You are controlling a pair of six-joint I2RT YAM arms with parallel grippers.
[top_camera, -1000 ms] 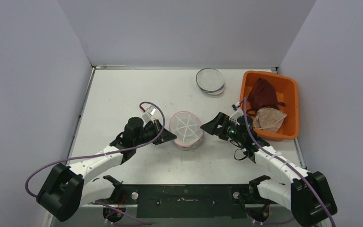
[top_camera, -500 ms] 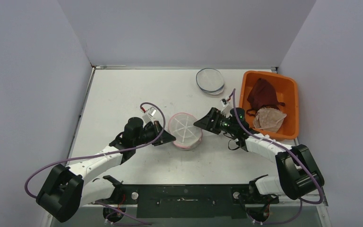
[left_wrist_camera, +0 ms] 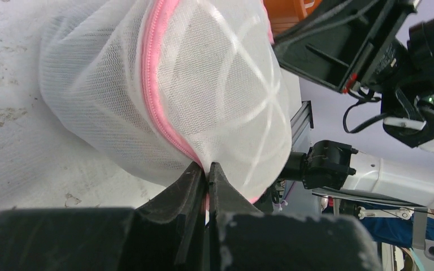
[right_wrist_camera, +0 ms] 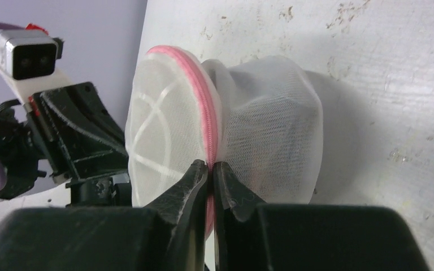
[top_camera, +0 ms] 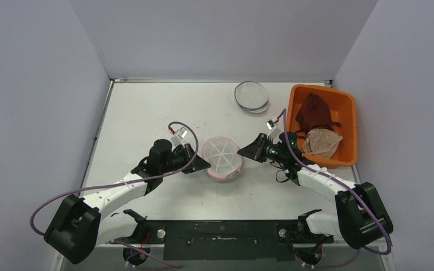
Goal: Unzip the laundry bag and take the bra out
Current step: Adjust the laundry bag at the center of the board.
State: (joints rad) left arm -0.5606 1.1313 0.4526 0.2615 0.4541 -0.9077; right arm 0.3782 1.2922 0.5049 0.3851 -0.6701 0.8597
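Pinching the bag (top_camera: 222, 156) from both sides: left gripper (left_wrist_camera: 208, 176) clamped on its pink zip (left_wrist_camera: 148, 73) seam, right gripper (right_wrist_camera: 211, 169) clamped on the same seam opposite. Bag sits mid-table (top_camera: 147, 113) between the arms, zip looks closed. Orange bin (top_camera: 323, 89) with clothes far right, apart.

The left gripper (top_camera: 202, 164) is pinched tight on the left side of the round white mesh laundry bag (top_camera: 222, 157). The right gripper (top_camera: 242, 152) clamps its right side.
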